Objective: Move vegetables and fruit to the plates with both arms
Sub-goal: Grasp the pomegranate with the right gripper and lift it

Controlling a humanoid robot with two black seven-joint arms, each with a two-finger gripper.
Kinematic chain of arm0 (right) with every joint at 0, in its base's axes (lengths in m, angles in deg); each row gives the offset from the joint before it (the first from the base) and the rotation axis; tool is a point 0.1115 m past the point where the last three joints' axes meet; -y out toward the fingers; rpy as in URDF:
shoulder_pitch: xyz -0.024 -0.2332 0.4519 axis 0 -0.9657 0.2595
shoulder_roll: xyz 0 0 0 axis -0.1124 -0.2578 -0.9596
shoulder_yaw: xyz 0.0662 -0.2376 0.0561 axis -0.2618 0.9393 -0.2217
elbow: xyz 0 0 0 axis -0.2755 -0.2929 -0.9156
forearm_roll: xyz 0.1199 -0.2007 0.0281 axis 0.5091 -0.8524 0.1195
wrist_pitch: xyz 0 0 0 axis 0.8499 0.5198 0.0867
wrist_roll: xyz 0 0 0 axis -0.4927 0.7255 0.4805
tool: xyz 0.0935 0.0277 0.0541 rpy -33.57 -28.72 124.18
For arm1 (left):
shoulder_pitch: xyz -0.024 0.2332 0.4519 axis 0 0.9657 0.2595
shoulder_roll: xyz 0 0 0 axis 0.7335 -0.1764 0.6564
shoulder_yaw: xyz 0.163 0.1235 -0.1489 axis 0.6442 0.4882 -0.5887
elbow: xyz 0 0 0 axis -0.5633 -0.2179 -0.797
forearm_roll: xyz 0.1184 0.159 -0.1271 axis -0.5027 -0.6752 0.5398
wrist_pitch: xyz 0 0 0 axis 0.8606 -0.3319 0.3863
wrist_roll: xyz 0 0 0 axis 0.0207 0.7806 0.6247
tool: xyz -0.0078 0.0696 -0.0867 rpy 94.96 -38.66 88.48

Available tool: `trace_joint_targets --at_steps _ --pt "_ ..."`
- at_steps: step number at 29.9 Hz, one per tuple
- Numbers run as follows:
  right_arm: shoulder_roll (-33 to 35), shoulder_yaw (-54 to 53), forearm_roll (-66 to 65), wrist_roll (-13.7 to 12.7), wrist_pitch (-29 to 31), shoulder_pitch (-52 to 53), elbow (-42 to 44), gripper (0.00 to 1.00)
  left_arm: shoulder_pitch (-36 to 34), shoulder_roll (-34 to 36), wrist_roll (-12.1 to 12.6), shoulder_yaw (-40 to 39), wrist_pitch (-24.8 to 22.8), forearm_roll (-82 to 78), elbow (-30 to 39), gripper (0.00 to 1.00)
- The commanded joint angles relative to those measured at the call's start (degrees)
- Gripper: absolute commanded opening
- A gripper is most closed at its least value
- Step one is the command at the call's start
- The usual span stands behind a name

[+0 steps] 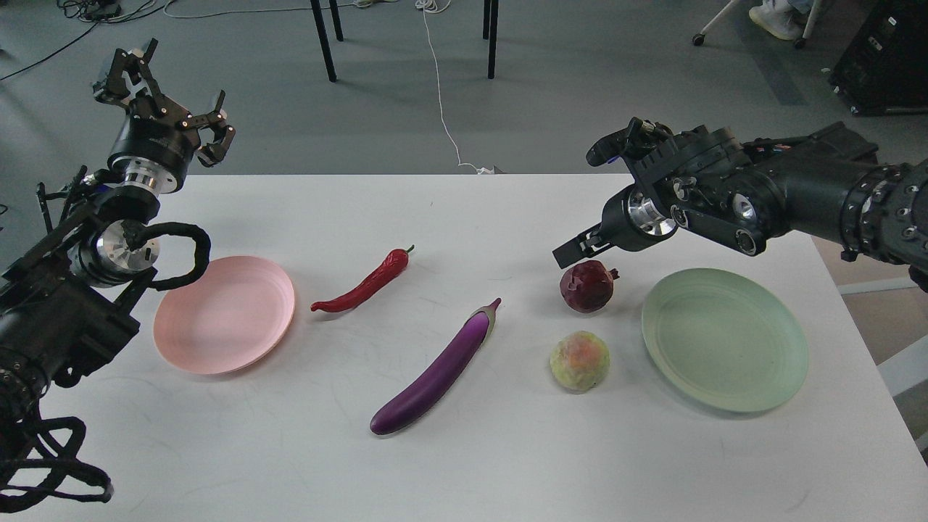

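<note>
My left gripper [163, 90] hangs above the table's far left corner, fingers spread. My right gripper [580, 250] sits just above the pomegranate [587, 287]; whether its fingers are spread or together, I cannot tell. Both the pink plate [225, 315] and green plate [725, 339] are bare.

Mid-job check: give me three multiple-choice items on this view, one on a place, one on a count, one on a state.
1. The red chili lies nearest to:
A. the mint green plate
B. the pink plate
C. the pomegranate

2. Produce items on the table:
A. two
B. three
C. four

3. The plates are:
A. both empty
B. both loaded
C. one loaded

Answers:
1 B, the chili's tip lies just beside the pink plate.
2 C, chili, eggplant, pomegranate, yellow-green fruit.
3 A, all the produce lies on the tabletop.
</note>
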Motion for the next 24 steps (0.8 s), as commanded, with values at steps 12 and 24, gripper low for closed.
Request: trace_joint_targets --at_steps 12,24 --pt "-0.48 -0.48 0.32 2.02 -5.94 -4.31 0.23 0.93 0.04 0.82 -0.97 0.0 0.09 0.07 0.36 0.98" --pt "-0.22 3.13 0.06 2.02 -4.88 -4.4 -0.57 0.66 0.57 0.11 -1.06 0.09 0.09 -0.19 0.27 0.98"
